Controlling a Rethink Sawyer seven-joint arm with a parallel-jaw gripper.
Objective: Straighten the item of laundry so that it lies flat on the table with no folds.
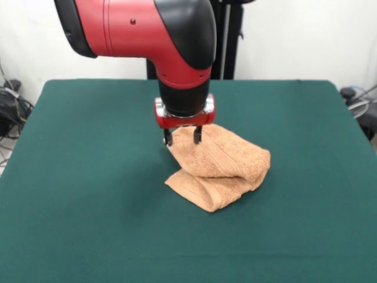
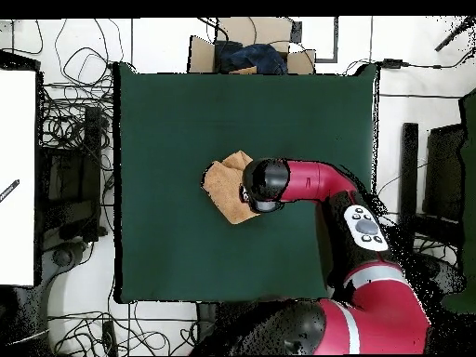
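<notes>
The peach-orange towel [image 1: 224, 165] lies crumpled and folded over itself near the middle of the dark green table [image 1: 88, 177]. My gripper [image 1: 182, 137] points straight down over the towel's far left corner. Its two dark fingertips [image 1: 168, 139] stand apart above the cloth. In the overhead view the towel [image 2: 226, 186] shows as a small bunched shape on the table [image 2: 186, 112], partly covered by my arm's wrist [image 2: 265, 181]. The gripper itself is hidden under the wrist there.
Tangled cables [image 2: 74, 121] lie along the table's left side in the overhead view. A cardboard box with dark cloth [image 2: 251, 56] sits beyond the far edge. A white panel [image 2: 17, 177] stands at the left. Green cloth surrounds the towel on all sides.
</notes>
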